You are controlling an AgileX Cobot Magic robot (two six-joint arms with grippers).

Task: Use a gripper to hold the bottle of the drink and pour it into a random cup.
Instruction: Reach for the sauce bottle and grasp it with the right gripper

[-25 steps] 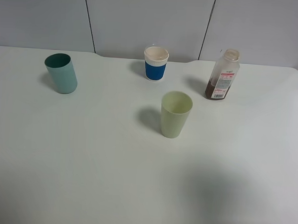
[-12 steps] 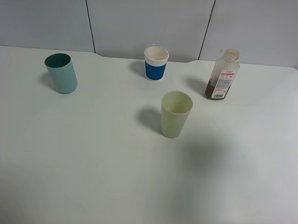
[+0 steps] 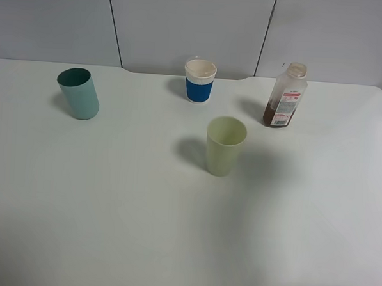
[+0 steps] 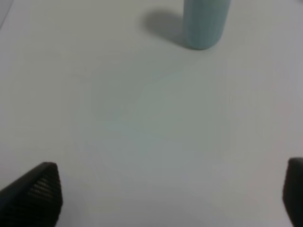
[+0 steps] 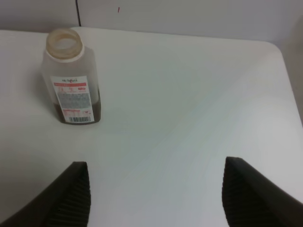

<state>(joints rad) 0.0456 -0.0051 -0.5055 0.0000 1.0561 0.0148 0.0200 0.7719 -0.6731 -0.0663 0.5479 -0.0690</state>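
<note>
Only a faint shadow has crept up the surface [image 3: 110,209] toward the cup [image 3: 225,146]; nothing else has moved. I see the bottle of the drink [image 3: 285,97] upright at upper right, capless, with a white-and-red label and brown drink low inside. My right gripper [image 5: 155,184] holds its jaws apart and empty, the bottle ahead of it and well clear.

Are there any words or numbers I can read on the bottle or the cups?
Bottle label: small print on the red band and a barcode underneath, all too blurred to read.
Blue-banded white cup: no writing shows.
Teal cup: no writing shows.
Yellow-green cup: no writing shows.
</note>
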